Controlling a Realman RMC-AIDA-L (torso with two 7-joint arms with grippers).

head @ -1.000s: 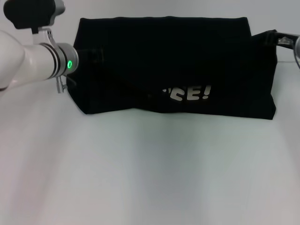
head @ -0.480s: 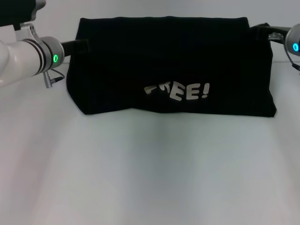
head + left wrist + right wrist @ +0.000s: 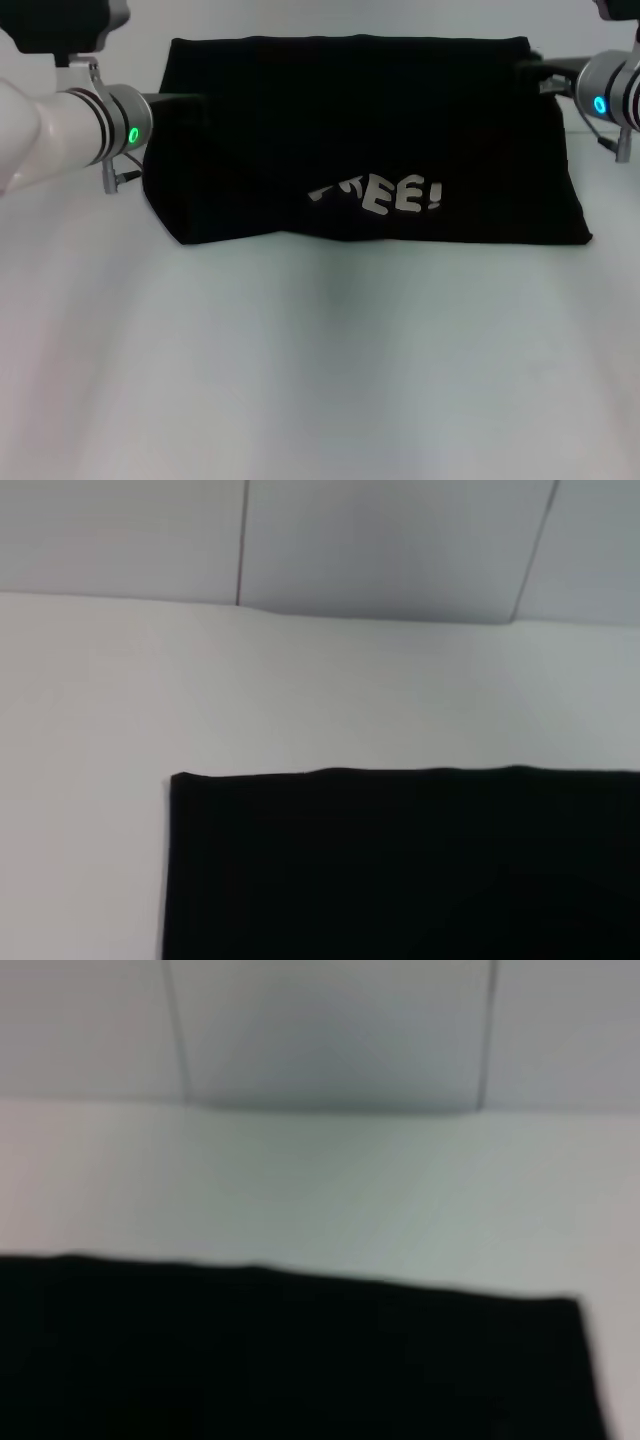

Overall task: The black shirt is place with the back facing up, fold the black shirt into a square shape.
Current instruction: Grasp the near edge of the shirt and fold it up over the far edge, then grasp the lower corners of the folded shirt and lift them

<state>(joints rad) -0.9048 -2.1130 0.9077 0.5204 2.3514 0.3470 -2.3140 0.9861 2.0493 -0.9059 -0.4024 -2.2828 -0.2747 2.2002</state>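
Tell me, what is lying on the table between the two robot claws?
The black shirt fills that whole stretch, from the left claw to the right claw. The head view shows it, white letters facing up.

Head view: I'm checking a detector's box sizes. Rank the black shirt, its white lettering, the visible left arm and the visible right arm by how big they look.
1. black shirt
2. left arm, though it sits nearer the camera, so this is unsure
3. right arm
4. white lettering
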